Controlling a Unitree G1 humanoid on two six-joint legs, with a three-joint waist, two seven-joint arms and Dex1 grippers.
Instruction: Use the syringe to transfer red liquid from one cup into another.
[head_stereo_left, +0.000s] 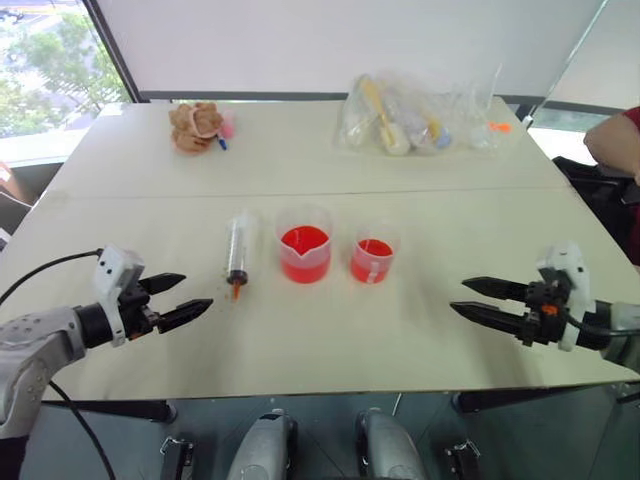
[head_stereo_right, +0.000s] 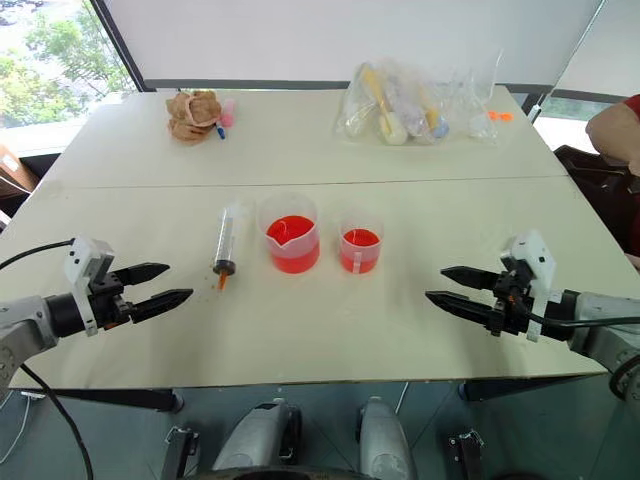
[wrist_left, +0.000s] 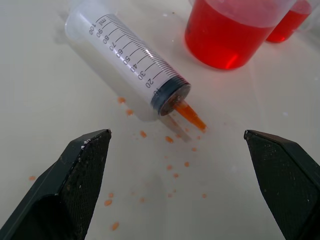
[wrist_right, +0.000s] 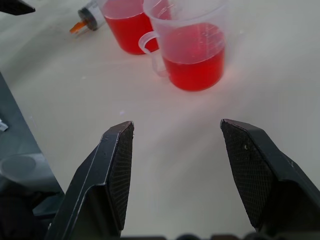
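Right now the syringe (head_stereo_left: 237, 252) lies flat on the worktop (head_stereo_left: 330, 340), untouched, just ahead of the left end effector (head_stereo_left: 190, 296) and slightly to its inner side, orange tip (wrist_left: 191, 114) pointing back toward it. Both end effectors hover empty: the left one stands wide apart, the right end effector (head_stereo_left: 462, 297) moderately spread, neither touching anything.

Beyond the syringe from the left end effector, toward the right one, stands the larger spouted beaker (head_stereo_left: 304, 243), and just beside that the smaller measuring cup (head_stereo_left: 373, 252), which sits ahead of the right end effector. Both hold red liquid (head_stereo_left: 304, 240). Small orange droplets (wrist_left: 169, 139) speckle the worktop between the left fingers (wrist_left: 75, 180) and the syringe tip.

The step in hand looks like picking up the syringe. To do it well, the left end effector should probably come in across the barrel, not along it, and close near the middle of the graduated section so the tube stays balanced and the plunger end remains free for the other end effector. A round, smooth barrel may roll or slip, so a squared, centred closing seems wise, keeping clear of the beaker close by.
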